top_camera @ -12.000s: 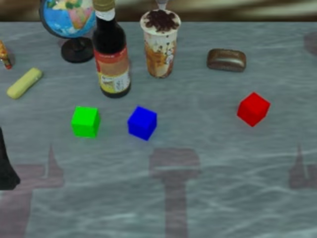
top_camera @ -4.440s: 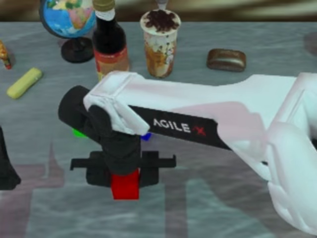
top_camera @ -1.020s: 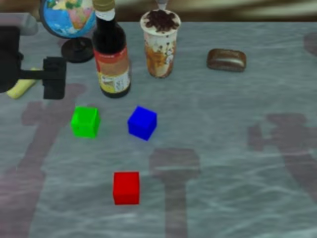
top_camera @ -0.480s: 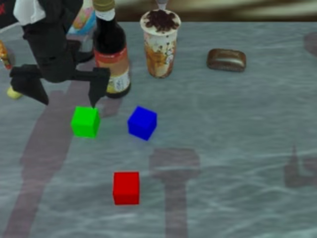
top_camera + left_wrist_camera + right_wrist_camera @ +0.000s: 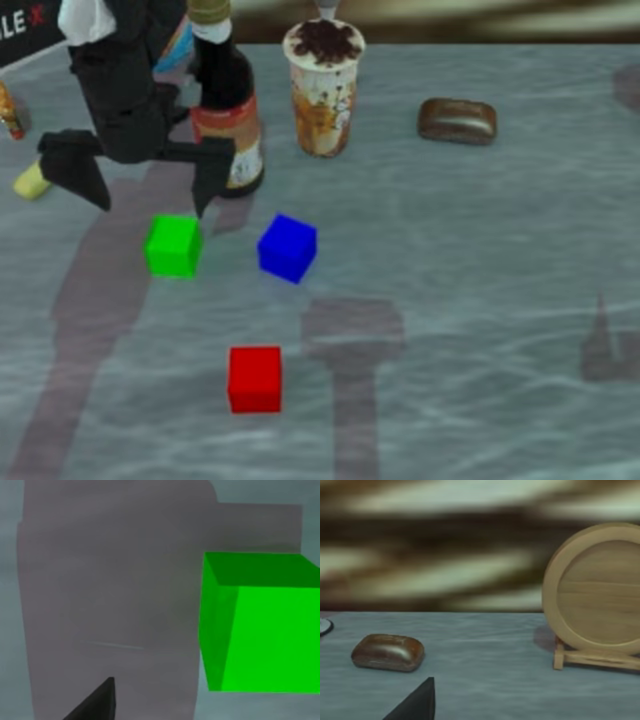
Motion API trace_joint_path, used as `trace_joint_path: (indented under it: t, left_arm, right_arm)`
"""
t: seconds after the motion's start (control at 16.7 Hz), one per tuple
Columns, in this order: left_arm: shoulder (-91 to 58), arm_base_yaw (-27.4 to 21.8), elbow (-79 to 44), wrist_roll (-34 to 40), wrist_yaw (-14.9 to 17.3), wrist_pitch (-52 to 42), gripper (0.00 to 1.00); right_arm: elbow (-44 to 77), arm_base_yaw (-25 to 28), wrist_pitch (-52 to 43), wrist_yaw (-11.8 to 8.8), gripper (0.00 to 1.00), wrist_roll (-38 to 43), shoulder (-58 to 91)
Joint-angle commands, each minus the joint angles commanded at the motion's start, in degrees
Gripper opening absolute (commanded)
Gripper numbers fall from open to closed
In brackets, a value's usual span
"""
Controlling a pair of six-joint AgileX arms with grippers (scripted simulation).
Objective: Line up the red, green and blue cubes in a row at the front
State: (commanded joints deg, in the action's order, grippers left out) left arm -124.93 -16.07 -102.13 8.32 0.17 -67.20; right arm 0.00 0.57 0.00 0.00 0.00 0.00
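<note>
The left claw [image 5: 143, 183] hangs above the counter [image 5: 470, 300], fingers spread wide and pointing down. The green cube [image 5: 173, 245] lies just below it, nearer its right finger [image 5: 212, 172], not touched.

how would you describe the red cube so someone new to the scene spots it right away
Start at the tall dark bottle at the back of the table and come toward the front edge, past the green cube and blue cube. The red cube sits alone nearest the front, the only red one.
</note>
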Motion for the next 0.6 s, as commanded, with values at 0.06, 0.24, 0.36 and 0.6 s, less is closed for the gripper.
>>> trace_joint_path:
  t: [0.06, 0.24, 0.36, 0.6]
  left_arm:
    - [0.0, 0.0, 0.0, 0.0, 0.0, 0.0, 1.0]
    - [-0.51, 0.17, 0.55, -0.1, 0.01, 0.92, 1.0]
    - [-1.52, 0.12, 2.7, -0.16, 0.01, 4.11, 1.0]
    - [-4.4, 0.1, 8.29, -0.15, 0.04, 13.07, 1.0]
  right_arm:
    - [0.0, 0.0, 0.0, 0.0, 1.0, 0.0, 0.0]
    - [0.0, 0.0, 0.0, 0.0, 1.0, 0.0, 0.0]
    - [0.0, 0.0, 0.0, 0.0, 1.0, 0.0, 0.0]
    - [0.0, 0.0, 0.0, 0.0, 1.0, 0.0, 0.0]
